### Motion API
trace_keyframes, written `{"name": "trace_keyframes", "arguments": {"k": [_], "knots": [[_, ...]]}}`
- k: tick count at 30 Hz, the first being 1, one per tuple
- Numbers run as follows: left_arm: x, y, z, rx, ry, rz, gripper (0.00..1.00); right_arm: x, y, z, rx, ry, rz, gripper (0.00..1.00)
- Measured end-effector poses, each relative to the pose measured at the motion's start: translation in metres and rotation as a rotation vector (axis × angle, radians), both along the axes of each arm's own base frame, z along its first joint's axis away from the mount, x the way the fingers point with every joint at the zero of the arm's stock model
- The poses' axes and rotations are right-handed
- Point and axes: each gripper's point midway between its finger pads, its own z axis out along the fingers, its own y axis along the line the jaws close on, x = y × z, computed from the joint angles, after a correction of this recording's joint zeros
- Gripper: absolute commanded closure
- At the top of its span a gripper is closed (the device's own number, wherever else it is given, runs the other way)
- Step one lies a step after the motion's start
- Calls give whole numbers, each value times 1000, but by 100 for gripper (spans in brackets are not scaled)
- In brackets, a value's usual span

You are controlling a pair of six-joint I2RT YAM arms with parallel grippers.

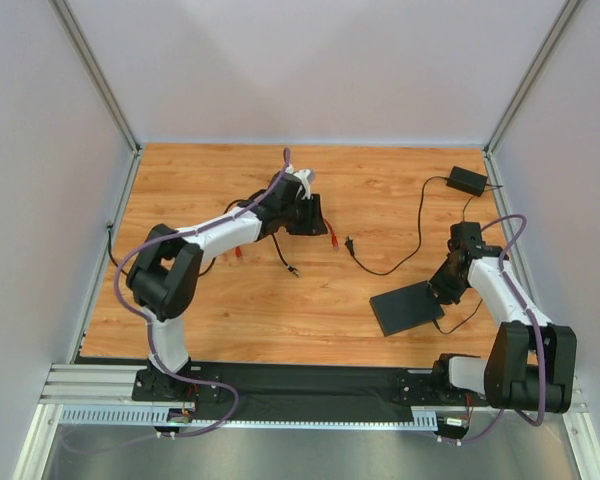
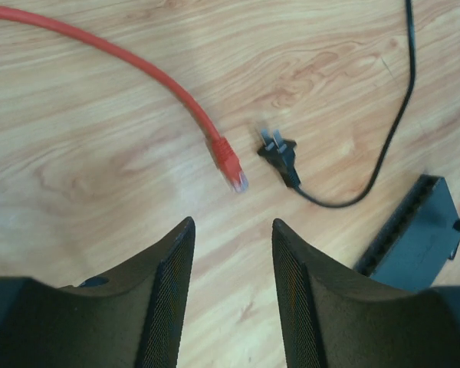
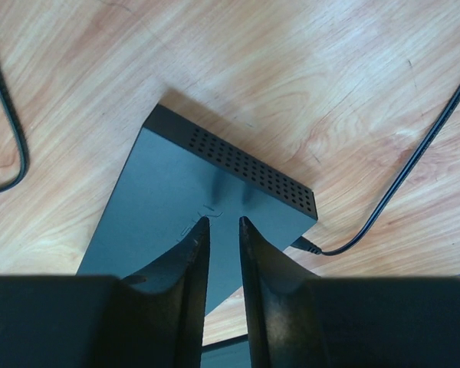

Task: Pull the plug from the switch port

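Note:
The red cable's plug lies loose on the wood, clear of the flat black switch; it also shows as a red speck in the top view. My left gripper hangs open just behind that plug, with nothing between its fingers. My right gripper sits over the switch's top face, jaws a narrow gap apart and holding nothing. The switch port itself is hidden. A thin black lead enters the switch's side edge.
A black two-prong power plug lies beside the red plug, its cord running to the adapter brick at the back right. A corner of the switch shows right of my left fingers. Grey walls close in the table.

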Motion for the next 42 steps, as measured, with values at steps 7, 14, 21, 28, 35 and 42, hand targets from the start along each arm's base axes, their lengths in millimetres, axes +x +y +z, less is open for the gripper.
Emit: {"name": "trace_keyframes", "arguments": {"k": [7,14,21,28,35,42], "knots": [[-47,-1,90,-71,-156,-77,49,9,9,17,49,-74,23,69],[-189,-53,62,-112,-64,-332,50,10,14,23,72,-108,32,51],[-273,-70,-22,-33,147,-385,50,0,23,23,117,-142,26,36],[-273,-112,-25,-111,174,-358,51,-27,43,2,229,-113,-12,35],[-258,-142,-29,-141,188,-342,53,-37,43,2,229,-157,-65,39],[-241,-145,-44,-148,229,-315,54,-42,32,2,191,-155,-105,40]]}}
